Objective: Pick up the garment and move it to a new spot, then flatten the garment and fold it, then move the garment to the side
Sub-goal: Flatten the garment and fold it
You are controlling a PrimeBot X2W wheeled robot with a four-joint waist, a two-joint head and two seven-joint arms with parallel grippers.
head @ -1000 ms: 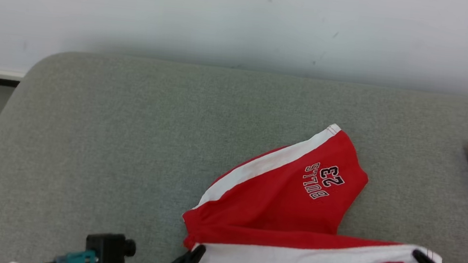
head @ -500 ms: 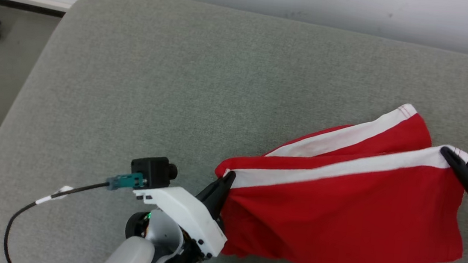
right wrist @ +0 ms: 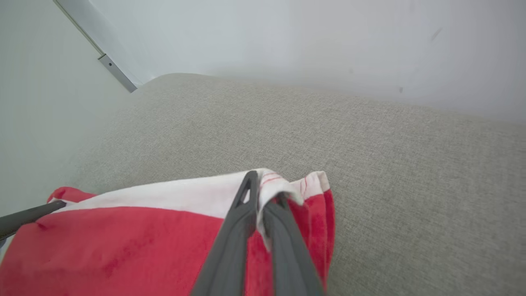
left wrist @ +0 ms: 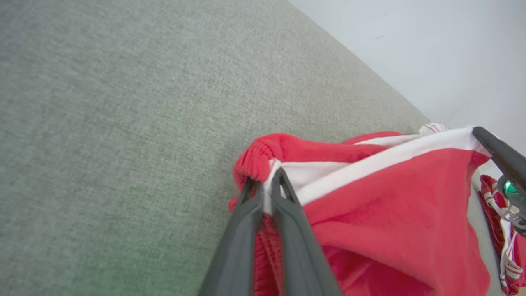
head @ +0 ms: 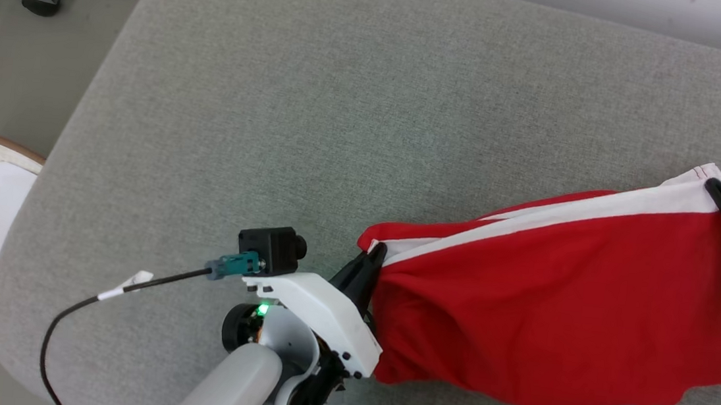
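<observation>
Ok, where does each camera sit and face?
Head view: from the head, down on the grey cushion; left forearm, both jaws pinching red shorts.
Left wrist view: along the left jaws toward the wall; right jaws beyond.
Right wrist view: along the right jaws; left jaws at left.
All share the shorts.

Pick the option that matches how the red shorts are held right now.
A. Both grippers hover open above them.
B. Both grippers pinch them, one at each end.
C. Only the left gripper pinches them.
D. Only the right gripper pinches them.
B: the left gripper is shut on the gathered waistband end of the red shorts, and the right gripper is shut on the white-striped hem corner.
</observation>
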